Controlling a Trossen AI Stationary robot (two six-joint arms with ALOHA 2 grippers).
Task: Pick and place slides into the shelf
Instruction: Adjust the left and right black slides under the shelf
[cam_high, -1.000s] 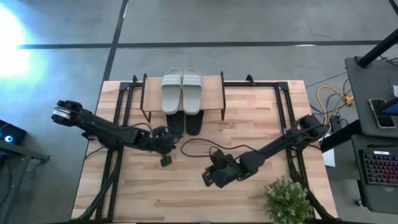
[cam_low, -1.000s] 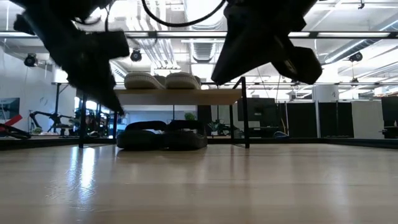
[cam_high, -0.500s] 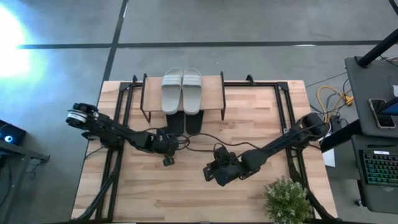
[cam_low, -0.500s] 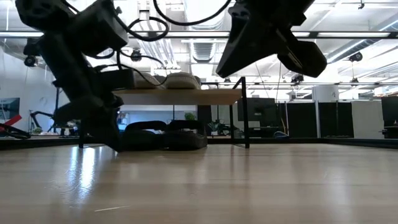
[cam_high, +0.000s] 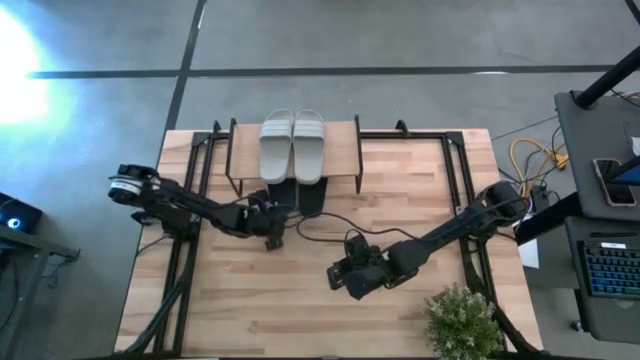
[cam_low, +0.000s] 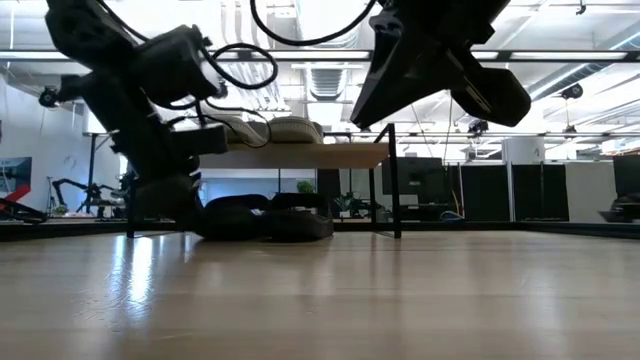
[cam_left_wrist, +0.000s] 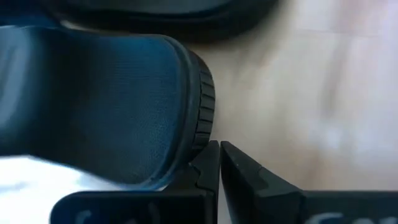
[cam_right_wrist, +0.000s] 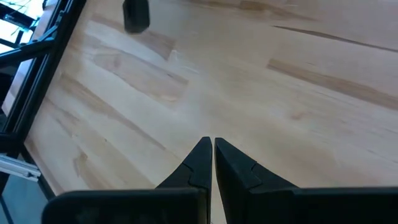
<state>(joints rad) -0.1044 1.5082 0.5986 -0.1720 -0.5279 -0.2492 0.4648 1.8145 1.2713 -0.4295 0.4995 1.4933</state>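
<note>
The shelf (cam_high: 345, 150) stands at the table's far middle, with the pale grey pair of slides (cam_high: 292, 145) lying on its top board. The black pair (cam_high: 311, 198) lies on the table under it, near ends sticking out. My left gripper (cam_high: 272, 236) is shut and low at the near end of the left black slide (cam_left_wrist: 112, 106), partly covering it from above. My right gripper (cam_high: 338, 280) hangs shut over bare table near the middle, holding nothing (cam_right_wrist: 212, 146). My left gripper has its fingers shut, and the outer side of one finger (cam_left_wrist: 202, 163) lies against the ribbed sole edge (cam_left_wrist: 204, 118) at the black slide's near end. It slants down from the table's left side. The slide lies flat on the table.
A potted plant (cam_high: 462, 322) stands at the near right corner. A black cable (cam_high: 330, 228) loops over the table between the arms. Black frame rails (cam_high: 200, 170) run along both sides. The bare wood of the near half lies open.
My left gripper has gone down and toward the far edge, up to the near end of the left black slide, turning as it went. Its fingers stay shut.
</note>
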